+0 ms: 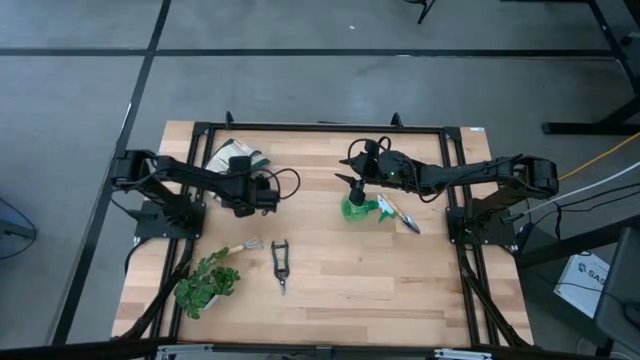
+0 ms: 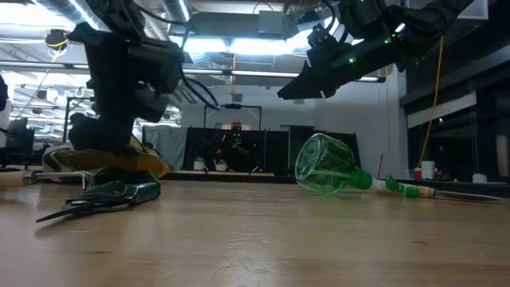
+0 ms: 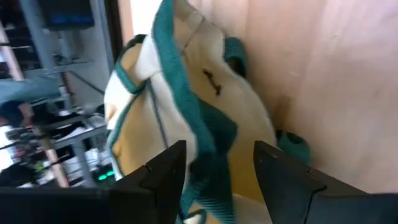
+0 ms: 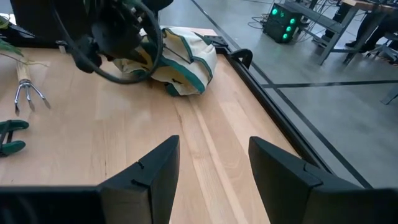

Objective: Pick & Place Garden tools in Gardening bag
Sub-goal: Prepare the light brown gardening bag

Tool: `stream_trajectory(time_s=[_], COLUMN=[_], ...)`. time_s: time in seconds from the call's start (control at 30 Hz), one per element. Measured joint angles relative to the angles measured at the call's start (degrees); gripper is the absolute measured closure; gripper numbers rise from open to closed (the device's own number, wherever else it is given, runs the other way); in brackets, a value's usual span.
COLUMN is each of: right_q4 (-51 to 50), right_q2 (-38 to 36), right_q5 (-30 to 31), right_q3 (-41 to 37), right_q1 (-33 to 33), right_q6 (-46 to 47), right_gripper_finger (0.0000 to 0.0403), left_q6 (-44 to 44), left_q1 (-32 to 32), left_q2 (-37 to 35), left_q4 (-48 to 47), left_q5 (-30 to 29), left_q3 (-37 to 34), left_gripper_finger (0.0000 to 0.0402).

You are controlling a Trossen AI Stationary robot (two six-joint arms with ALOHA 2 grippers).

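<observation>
The gardening bag point(image 1: 228, 157), white with green trim and tan lining, lies at the table's far left; it also shows in the left wrist view point(image 3: 186, 99). My left gripper point(image 1: 241, 170) is open at the bag, one finger on each side of its green-trimmed rim point(image 3: 208, 146). The green spray bottle point(image 1: 360, 209) lies on its side right of centre, its trigger head toward the right point(image 2: 398, 188). My right gripper point(image 1: 350, 172) is open and empty above the bottle point(image 2: 323, 166). The pruning shears point(image 1: 281, 263) lie flat near the front. My left gripper stands with its open fingers point(image 3: 163, 171) on either side of the bag's green-trimmed rim point(image 3: 211, 162), coming at a slant from the table's left. I cannot tell whether they touch the cloth. The bag rests on the table.
A leafy plant sprig point(image 1: 207, 286) and a small hand fork point(image 1: 245, 246) lie at the front left. A black frame point(image 1: 320, 127) runs round the table's edges. Bare wood lies between the bottle and the bag point(image 4: 205, 143).
</observation>
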Motion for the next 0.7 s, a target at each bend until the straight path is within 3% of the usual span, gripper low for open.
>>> stream_trajectory(time_s=[0.27, 0.37, 0.53, 0.7], right_q4=[-1.1, -1.8, -2.0, -2.0], right_q2=[0.0, 0.0, 0.0, 0.0], right_q5=[0.0, 0.0, 0.0, -0.8], right_q3=[0.0, 0.0, 0.0, 0.0], right_q1=[0.0, 0.0, 0.0, 0.0], right_q6=[0.0, 0.0, 0.0, 0.0], right_gripper_finger=[0.0208, 0.0208, 0.0208, 0.0208], left_q6=[-0.7, -1.5, -3.6, -5.8], left_q1=[0.0, 0.0, 0.0, -0.1], left_q2=[2.5, 2.4, 2.0, -0.1], left_q4=[-0.3, -0.4, -2.2, -2.5], left_q5=[-7.9, -7.9, -8.0, -7.6], left_q3=[0.0, 0.0, 0.0, 0.1], left_gripper_finger=[0.0235, 0.0277, 0.0381, 0.0394])
